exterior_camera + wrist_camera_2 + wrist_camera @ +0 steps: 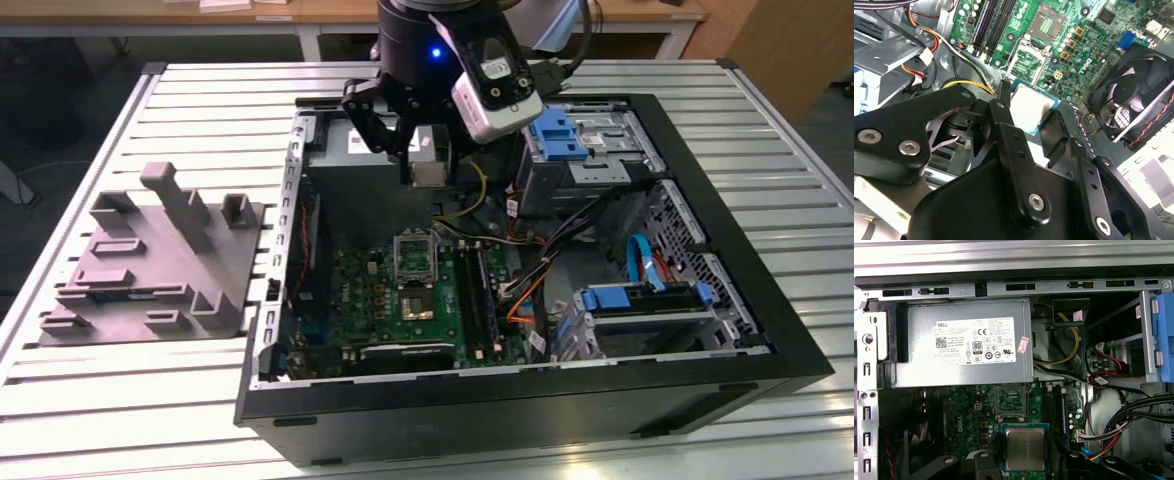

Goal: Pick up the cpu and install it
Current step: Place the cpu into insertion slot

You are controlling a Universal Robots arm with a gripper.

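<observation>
The cpu [429, 173] is a thin square chip with a silvery top, and my gripper [427, 170] is shut on it, hanging over the back part of the open computer case [747, 330]. In both wrist views the cpu [1030, 106] [1025, 449] sits clamped between my black fingers [1000, 112]. Below it on the green motherboard [387, 310] lies the open processor socket [414, 252] [1010, 401] [1026, 62], with a gap between chip and board.
A grey metal power supply [964, 345] with a white label fills the case's back corner. A dark chip [418, 305], memory slots [478, 290], loose cables [534, 265], blue drive cages [641, 300] and a fan [1134, 95] surround the socket. A grey moulded tray [147, 270] lies outside on the slatted table.
</observation>
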